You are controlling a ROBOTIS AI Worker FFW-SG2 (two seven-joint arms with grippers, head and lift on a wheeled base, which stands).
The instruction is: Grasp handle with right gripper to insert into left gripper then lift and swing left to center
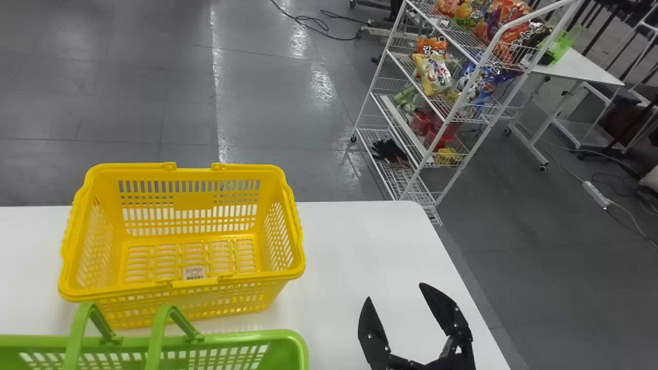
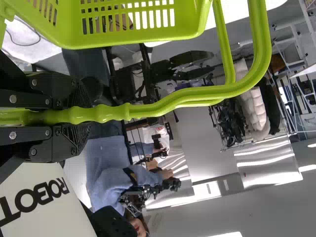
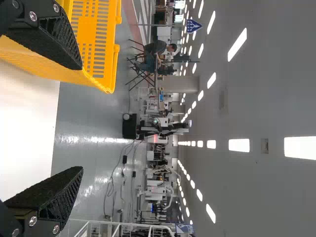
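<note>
My right gripper (image 1: 395, 292) stands open over the right part of the white table, right of the green basket (image 1: 247, 337), with nothing between its fingers. In the right wrist view the right gripper (image 3: 81, 118) has its two black fingers wide apart. At the head view's lower left, the green basket's raised handles (image 1: 159, 329) rise above its rim. My left gripper (image 2: 81, 116) is shut on the green handle (image 2: 177, 98) in the left wrist view, the two handle bars running close together. Beside it is the green basket wall (image 2: 192, 24). The right gripper's dark fingers (image 2: 192, 58) show farther off there.
Just beyond the green basket, an empty yellow basket (image 1: 288, 241) sits on the white table (image 1: 360, 241). Past the table's far right corner stands a white wire rack (image 1: 437, 149) with snack bags.
</note>
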